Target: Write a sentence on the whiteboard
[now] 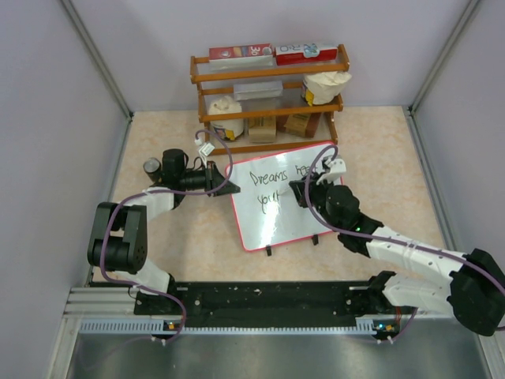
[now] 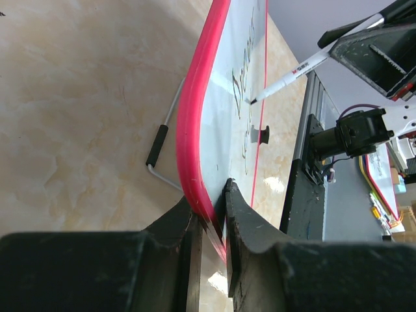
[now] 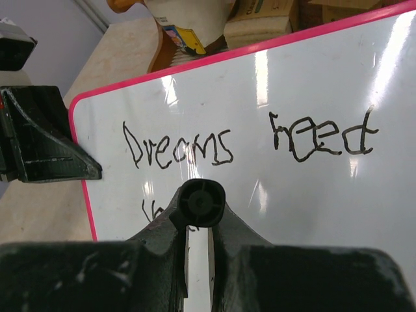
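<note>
- Top external view showing the whiteboard sitting mid-worktop, just in front of a wooden rack, with its two black tabs pointing toward the arm bases.
- Reading "Dreams need" along the upper line of the sentence in the right wrist view, with the start of a lower line under it partly hiding behind the marker.
- Clamping the board's red left edge with the left fingers, one pressing on each face of the frame.
- Pinching the marker between the right fingers, closed tight on its barrel and turning its butt end to the wrist camera.
- Holding the marker tip at the white surface beside the lettering, touching or all but touching, as seen in the left wrist view.
- Showing a bent wire leg with a black sleeve sticking out from beneath the board's edge onto the worktop.
</note>
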